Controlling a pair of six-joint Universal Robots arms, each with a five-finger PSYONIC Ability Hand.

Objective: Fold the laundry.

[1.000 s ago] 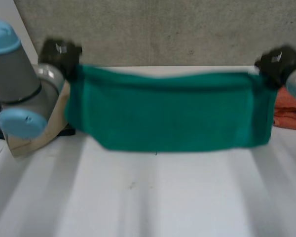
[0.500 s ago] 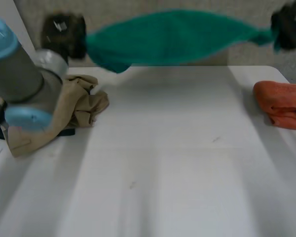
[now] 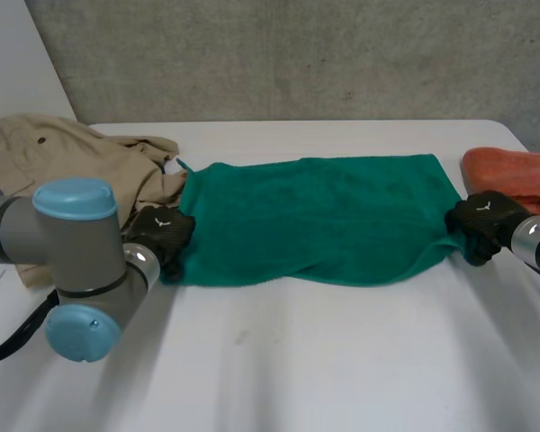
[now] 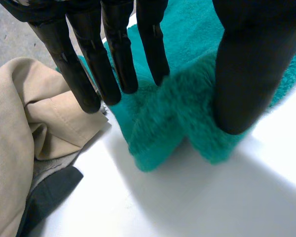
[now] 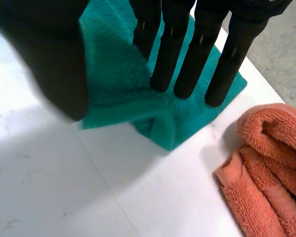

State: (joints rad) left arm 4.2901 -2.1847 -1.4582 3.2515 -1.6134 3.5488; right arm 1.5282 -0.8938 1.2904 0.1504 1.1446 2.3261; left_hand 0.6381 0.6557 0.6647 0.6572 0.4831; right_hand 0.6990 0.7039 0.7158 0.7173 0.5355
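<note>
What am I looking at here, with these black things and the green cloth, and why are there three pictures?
This is a robot with two arms at a white table; the black things are its hands. The wide picture comes from a camera between the arms, looking down. The other two come from cameras on each wrist, looking along the palm. A green towel lies spread on the table. The left hand pinches one near corner between fingers and thumb; the right hand pinches the opposite one. A beige garment lies crumpled beside the left hand, an orange towel beside the right.
</note>
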